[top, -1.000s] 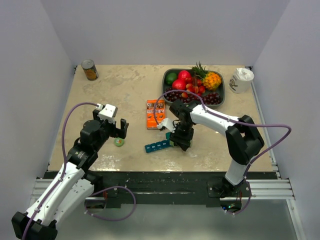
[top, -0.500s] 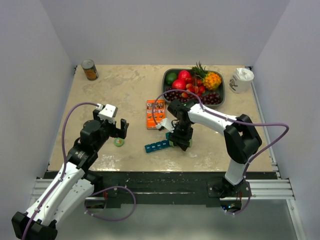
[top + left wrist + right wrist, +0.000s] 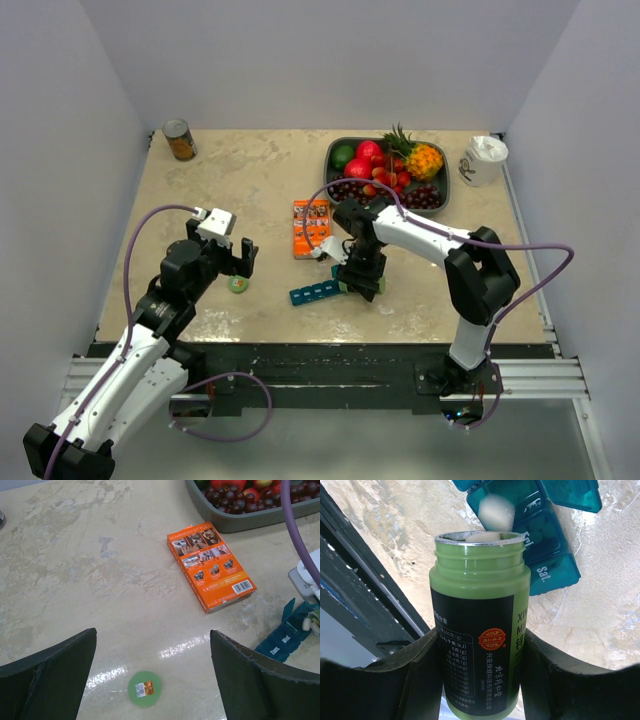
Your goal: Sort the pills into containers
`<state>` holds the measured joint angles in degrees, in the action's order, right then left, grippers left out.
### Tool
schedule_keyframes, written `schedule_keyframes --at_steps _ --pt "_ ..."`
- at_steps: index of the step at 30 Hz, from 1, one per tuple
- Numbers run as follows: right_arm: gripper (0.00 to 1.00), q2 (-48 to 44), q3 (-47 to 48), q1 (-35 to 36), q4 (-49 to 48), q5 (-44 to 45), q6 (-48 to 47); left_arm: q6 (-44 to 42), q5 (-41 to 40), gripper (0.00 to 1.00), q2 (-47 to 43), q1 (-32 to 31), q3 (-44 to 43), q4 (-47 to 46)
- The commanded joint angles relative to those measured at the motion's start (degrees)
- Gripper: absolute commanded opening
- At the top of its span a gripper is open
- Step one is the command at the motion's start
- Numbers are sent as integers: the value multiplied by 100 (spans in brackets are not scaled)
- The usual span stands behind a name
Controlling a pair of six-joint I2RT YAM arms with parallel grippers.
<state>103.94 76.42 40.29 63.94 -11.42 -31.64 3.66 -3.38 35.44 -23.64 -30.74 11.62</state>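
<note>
The teal containers strip (image 3: 315, 292) lies near the table's front edge with lids up at its right end (image 3: 540, 530). My right gripper (image 3: 361, 282) is shut on an uncapped green bottle (image 3: 480, 645), which is tipped mouth-first toward the open compartments. One white pill (image 3: 482, 537) sits at the bottle's mouth and another (image 3: 496, 511) shows over an open compartment. The Fri compartment holds small teal-tinted pills. My left gripper (image 3: 238, 258) hangs open above the bottle's round green cap (image 3: 144, 689), which lies flat between and below the fingers (image 3: 60, 670). The strip also shows in the left wrist view (image 3: 287, 635).
An orange box (image 3: 311, 228) lies just behind the strip. A grey fruit tray (image 3: 331, 160) stands at the back right, a white cup (image 3: 484, 160) beside it, and a tin can (image 3: 179, 140) at the back left. The black table edge (image 3: 365, 595) runs close under the bottle.
The right arm with the bottle has risen slightly over the strip's end. The left arm and the green cap have not moved.
</note>
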Motion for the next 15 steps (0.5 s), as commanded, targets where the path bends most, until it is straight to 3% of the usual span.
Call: schedule_keyframes --at_steps 1,15 --pt "0 39 277 49 206 26 96 -67 39 99 -37 35 -178 -248" --pt "0 118 303 66 276 43 131 -67 56 99 -55 35 -169 -239"
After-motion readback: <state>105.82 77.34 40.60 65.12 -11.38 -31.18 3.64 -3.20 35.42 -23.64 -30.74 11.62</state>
